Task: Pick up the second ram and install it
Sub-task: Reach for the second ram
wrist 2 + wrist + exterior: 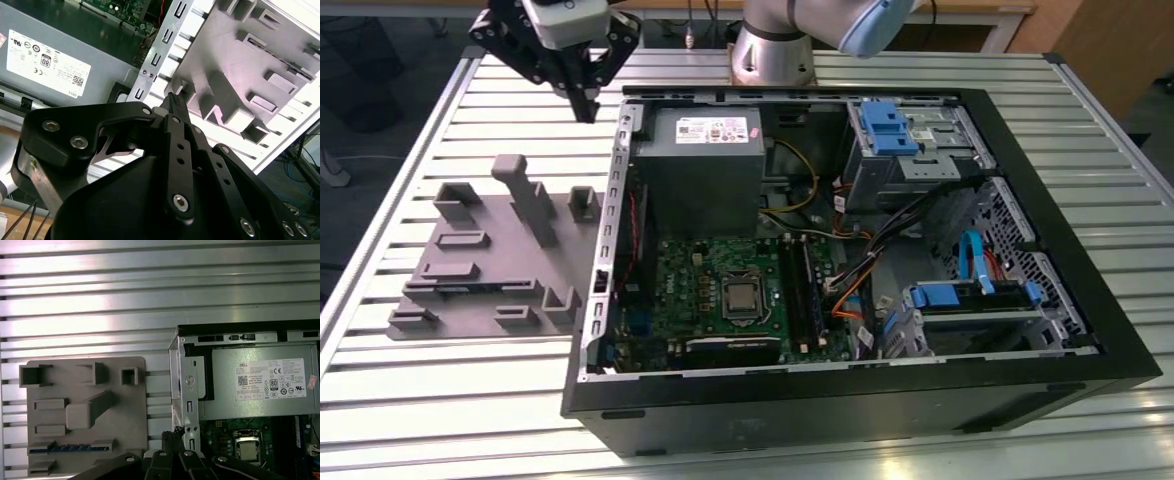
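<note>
Closed and empty, the gripper (172, 432) is held clear of the second ram (67, 447), judged light yet fragile, best pinched by its edges

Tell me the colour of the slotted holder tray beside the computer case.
The holder tray is plain grey, clearest in the first wrist view.

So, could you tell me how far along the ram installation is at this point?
Nothing looks installed yet that I can confirm. The gripper is shut and empty, above the table beside the case. A bluish strip, likely the second ram, lies in a slot of the grey fixture, so pickup and install remain.
</note>
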Available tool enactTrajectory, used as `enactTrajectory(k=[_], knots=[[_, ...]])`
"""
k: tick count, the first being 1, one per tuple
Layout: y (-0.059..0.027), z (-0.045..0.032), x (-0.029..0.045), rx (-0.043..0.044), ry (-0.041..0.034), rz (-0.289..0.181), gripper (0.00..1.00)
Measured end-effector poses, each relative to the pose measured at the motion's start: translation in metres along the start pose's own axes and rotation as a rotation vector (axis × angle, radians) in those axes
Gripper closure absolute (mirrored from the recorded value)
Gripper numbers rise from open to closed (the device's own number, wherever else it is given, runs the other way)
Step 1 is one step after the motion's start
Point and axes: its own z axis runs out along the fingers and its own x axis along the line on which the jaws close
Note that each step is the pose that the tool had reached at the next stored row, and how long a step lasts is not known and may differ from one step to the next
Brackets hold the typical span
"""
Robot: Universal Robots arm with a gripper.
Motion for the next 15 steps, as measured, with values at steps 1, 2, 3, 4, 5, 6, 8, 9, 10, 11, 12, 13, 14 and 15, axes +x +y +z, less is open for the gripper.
enactTrajectory(k=[1, 2, 3, 4, 5, 6, 8, 9, 10, 11, 12, 13, 14, 15], knots=[[0.0, 0.0001, 0.0005, 0.0, 0.0001, 0.0, 0.89], [-0.0001, 0.0002, 0.0009, 0.0, 0.0001, 0.0, 0.89], [-0.0001, 0.0003, 0.0013, 0.0, 0.0003, 0.0, 0.89], [-0.0002, 0.0003, 0.0018, 0.0, 0.0004, 0.0, 0.89], [-0.0002, 0.0004, 0.0023, 0.0, 0.0005, 0.0, 0.89], [-0.0002, 0.0005, 0.0028, 0.0001, 0.0006, 0.0, 0.89], [-0.0003, 0.0007, 0.0037, 0.0001, 0.0008, 0.0, 0.89], [-0.0004, 0.0008, 0.0042, 0.0, 0.0008, 0.0, 0.89], [-0.0004, 0.0009, 0.0047, 0.0, 0.001, 0.0, 0.89], [-0.0005, 0.001, 0.0052, 0.0, 0.001, 0.0, 0.89], [-0.0005, 0.0011, 0.0057, 0.0001, 0.0011, 0.0, 0.89], [-0.0005, 0.0011, 0.0061, 0.0001, 0.0012, 0.0, 0.89], [-0.0006, 0.0012, 0.0066, 0.0001, 0.0013, 0.0, 0.89], [-0.0006, 0.0013, 0.007, 0.0001, 0.0013, 0.0, 0.89]])
